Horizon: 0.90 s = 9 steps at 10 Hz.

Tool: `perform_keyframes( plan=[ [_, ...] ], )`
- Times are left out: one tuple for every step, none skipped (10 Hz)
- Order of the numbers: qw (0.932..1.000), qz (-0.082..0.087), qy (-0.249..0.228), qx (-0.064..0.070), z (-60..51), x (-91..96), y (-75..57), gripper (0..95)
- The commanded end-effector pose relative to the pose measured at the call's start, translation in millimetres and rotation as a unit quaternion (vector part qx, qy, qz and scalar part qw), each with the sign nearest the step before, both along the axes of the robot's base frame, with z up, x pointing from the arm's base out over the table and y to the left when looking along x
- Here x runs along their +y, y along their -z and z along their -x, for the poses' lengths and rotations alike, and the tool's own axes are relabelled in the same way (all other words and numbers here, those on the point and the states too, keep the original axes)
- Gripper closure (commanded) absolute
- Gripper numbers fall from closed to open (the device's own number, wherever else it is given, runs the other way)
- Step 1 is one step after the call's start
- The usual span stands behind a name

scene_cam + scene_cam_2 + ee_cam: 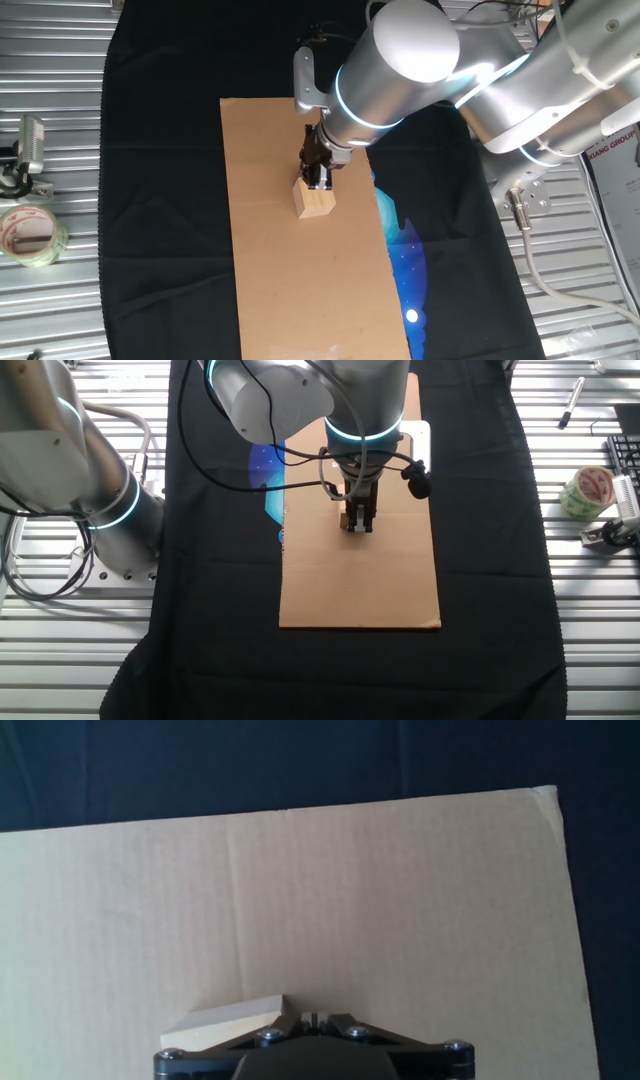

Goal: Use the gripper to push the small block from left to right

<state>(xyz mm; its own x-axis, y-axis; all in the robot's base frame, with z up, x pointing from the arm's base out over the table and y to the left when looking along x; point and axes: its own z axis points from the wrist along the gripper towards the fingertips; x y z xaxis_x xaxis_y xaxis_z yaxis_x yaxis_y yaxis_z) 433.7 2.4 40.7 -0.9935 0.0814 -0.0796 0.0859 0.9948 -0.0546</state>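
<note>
Jaws drawn together with nothing between them, the gripper (319,178) comes straight down onto a long cardboard sheet (290,280) and meets the small block (313,199) at its far side. In one fixed view the pale tip touches the block's upper far edge, and the wooden cube sits just nearer the camera than the tool, about a third of the way down the sheet and slightly right of its centre line. The other fixed view looks from the opposite side: there the gripper (359,520) hangs over the middle of the cardboard sheet (360,590), and the small block (345,518) shows only as a sliver beside the fingers, mostly hidden by them. The hand view looks along the tool, whose black body fills the bottom edge (the fingertips themselves are barely in frame); the small block (225,1020) lies at lower left, against the gripper (315,1017), with its pale top face tilted toward the lens.

The cardboard rests on a black cloth (160,200) spread over the ribbed metal bench (50,300). A patch of blue print on the cloth peeks out along the sheet's right edge. A roll of tape (28,232) stands at the far left of the bench, well apart from the sheet.
</note>
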Motion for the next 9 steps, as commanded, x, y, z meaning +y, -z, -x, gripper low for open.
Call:
perform_keyframes(
  plan=[
    [1.0,0.0,0.0,0.0,0.4,-0.2,-1.1,95.0],
    [1.0,0.0,-0.001,0.0,0.4,-0.2,-1.1,95.0],
    [1.0,0.0,-0.003,0.0,0.4,-0.2,-1.2,95.0],
    [1.0,0.001,-0.005,0.001,0.4,-0.2,-1.3,95.0],
    [1.0,0.001,-0.007,0.002,0.4,-0.2,-1.3,95.0],
    [0.9999,0.003,-0.01,0.002,0.3,-0.6,-1.5,95.0],
    [0.9999,0.003,-0.013,0.002,0.3,-2.1,-2.2,95.0],
    [0.9998,0.003,-0.017,0.003,0.1,-4.2,-3.2,95.0],
    [0.9997,0.001,-0.023,0.005,0.1,-9.2,-5.4,95.0]
  ],
)
